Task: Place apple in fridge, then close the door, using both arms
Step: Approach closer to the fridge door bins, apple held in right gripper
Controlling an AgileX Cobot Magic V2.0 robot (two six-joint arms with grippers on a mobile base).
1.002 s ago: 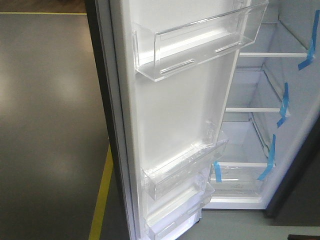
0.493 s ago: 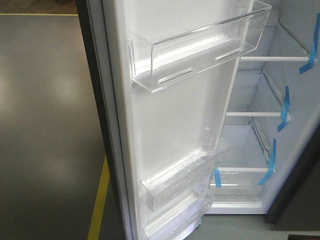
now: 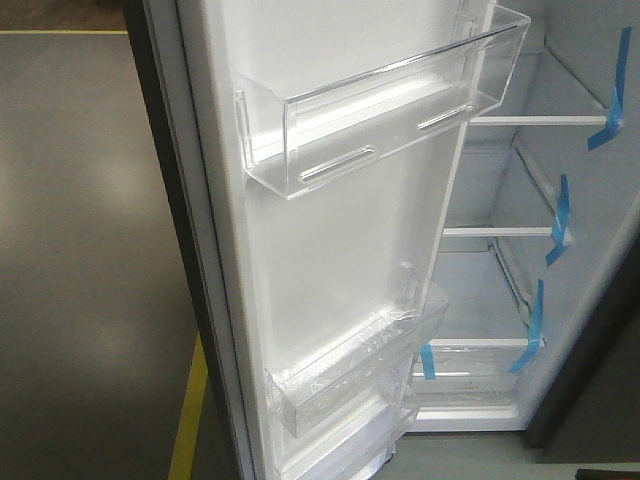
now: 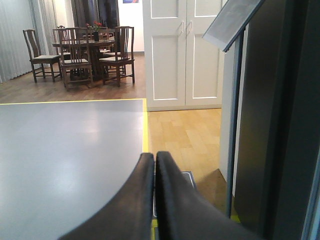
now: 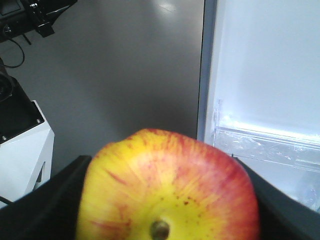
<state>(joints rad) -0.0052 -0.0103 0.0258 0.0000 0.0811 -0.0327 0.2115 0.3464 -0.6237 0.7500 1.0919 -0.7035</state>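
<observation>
The left gripper (image 4: 154, 157) has two smooth matte-black fingers (image 4: 132, 200), curved and tapering to rounded tips. The right gripper (image 5: 162, 200) has black, angular fingers (image 5: 45, 205). A thin black cable (image 5: 22, 50) loops beside a white, black-topped housing (image 5: 27, 150).

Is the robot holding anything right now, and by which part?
The right jaws clamp the apple by its opposite sides. The left jaws are shut, empty.

My front camera looks down, close, on the inner face of the door (image 3: 330, 250) — right wrist shares it; left wrist faces away from it.
</observation>
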